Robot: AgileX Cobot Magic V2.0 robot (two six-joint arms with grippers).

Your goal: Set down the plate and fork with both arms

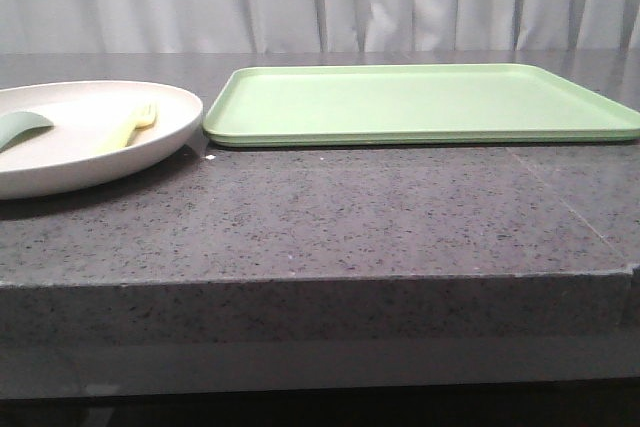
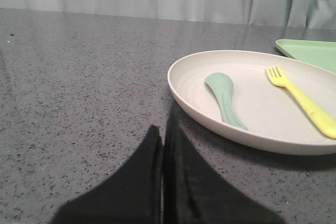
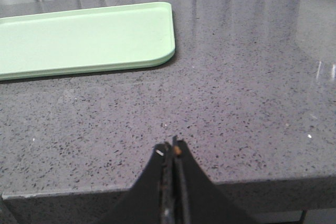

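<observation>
Plate (image 1: 90, 137) sits at the table's (image 1: 330, 217) left side, just beside the green tray (image 1: 420, 102), carrying the fork (image 1: 130, 127) and a green spoon (image 1: 22, 127). Left gripper (image 2: 161, 145) is clenched, empty, near the plate's rim; right gripper (image 3: 172, 153) is clenched, empty, at the table's near edge. Risks, as judged: tilting the shallow plate on lifting could slide the fork off; the spoon lies close and may be grasped by mistake.
</observation>
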